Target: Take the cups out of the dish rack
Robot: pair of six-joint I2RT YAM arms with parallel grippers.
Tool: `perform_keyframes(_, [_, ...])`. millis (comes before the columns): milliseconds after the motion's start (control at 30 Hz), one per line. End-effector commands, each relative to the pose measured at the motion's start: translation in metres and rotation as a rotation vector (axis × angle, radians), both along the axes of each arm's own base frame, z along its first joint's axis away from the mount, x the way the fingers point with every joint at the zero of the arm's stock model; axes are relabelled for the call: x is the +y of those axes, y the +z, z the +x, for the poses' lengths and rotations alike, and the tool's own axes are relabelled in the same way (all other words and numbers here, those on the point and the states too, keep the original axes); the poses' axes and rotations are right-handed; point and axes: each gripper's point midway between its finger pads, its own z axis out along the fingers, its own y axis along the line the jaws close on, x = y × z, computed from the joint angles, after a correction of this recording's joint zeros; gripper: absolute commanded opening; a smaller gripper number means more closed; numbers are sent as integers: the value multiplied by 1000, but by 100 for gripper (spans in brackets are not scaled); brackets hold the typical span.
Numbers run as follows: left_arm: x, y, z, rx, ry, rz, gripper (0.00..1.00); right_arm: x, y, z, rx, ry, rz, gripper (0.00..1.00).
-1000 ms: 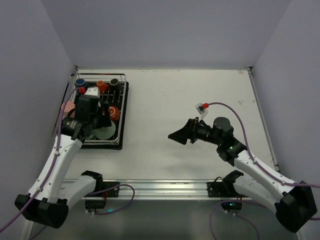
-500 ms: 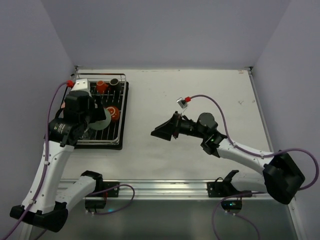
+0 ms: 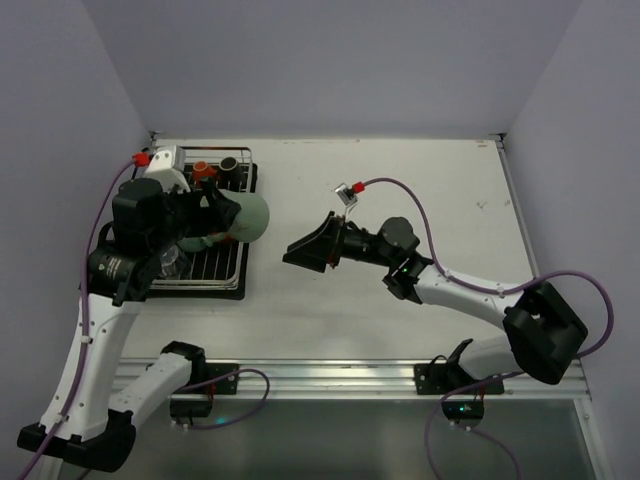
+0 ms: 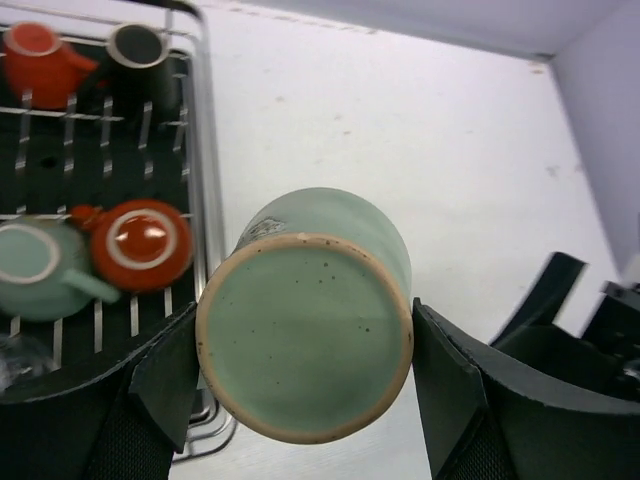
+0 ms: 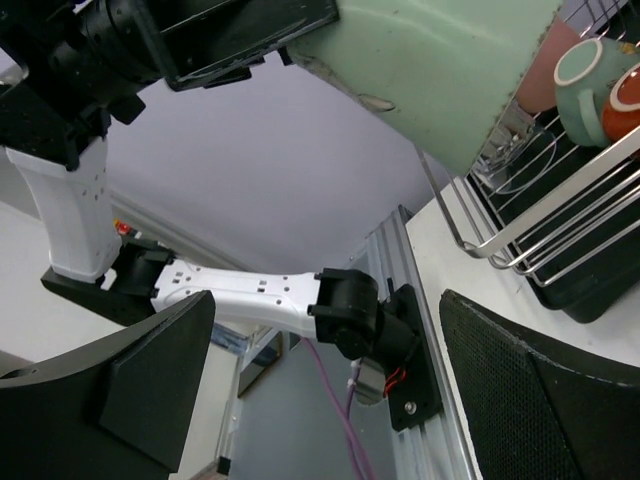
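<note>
The right gripper (image 3: 300, 248) hangs with its fingers spread wide, just right of the dish rack (image 3: 243, 268), pointed at the pale teal cup (image 3: 246, 216). The left gripper (image 3: 208, 222) is clamped on that cup's sides, holding it in the air over the rack's right rim, base toward its own wrist. This looks like a handover or a set-down on the table (image 3: 400, 180). To do it well, keep the squeeze firm, clear the rim before lowering, and let go only once the cup is supported. Farther back in the rack sit a teal mug (image 4: 30, 262), a red-orange cup (image 4: 145, 240), an orange cup (image 4: 38, 60) and a black cup (image 4: 140, 48). Half a second ago the held cup was over the rack's middle; it has swung right, and the right arm has reached farther left toward it
</note>
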Motion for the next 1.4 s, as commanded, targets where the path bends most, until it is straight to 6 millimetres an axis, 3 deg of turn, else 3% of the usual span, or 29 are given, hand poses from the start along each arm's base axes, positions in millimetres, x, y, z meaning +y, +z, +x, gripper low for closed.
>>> perform_keyframes(0, [-55,58,-15,-181,-285,-229,0,-4,20,10,-74,-82,72,96])
perform_keyframes(267, [-87,66,-32,-240,-485,-397,0,-14,26,18,-145,-168,62,94])
perform_keyframes(500, [-102,56,-41,-200,-585,-480,0,-15,43,25,-228,-195,49,90])
perform_keyframes(733, [-107,42,-42,-170,-608,-530,0,-20,76,21,-312,-204,134,80])
perform_keyframes(867, [-109,29,-39,-140,-605,-558,2,-23,84,25,-319,-236,154,63])
perform_keyframes(900, [-109,27,-38,-137,-601,-561,6,-25,85,25,-318,-245,158,49])
perform_keyframes(967, [-108,20,-34,-127,-584,-557,16,-28,88,26,-317,-258,164,33])
perform_keyframes(1000, [-108,19,-33,-133,-582,-547,35,-30,87,27,-305,-265,161,13])
perform_keyframes(1067, [-106,12,-28,-115,-553,-527,55,-34,86,29,-291,-280,147,0])
perform_keyframes(1133, [-102,14,-23,-137,-536,-478,79,-31,73,37,-276,-293,48,0])
perform_keyframes(1233, [-82,18,-8,-177,-418,-338,96,-35,50,50,-276,-332,-165,0])
perform_keyframes(1333, [-40,21,9,-219,-204,-127,100,-52,20,68,-289,-366,-467,0])
perform_keyframes(1367, [-15,16,15,-207,-75,-53,100,-59,15,74,-286,-375,-536,0])
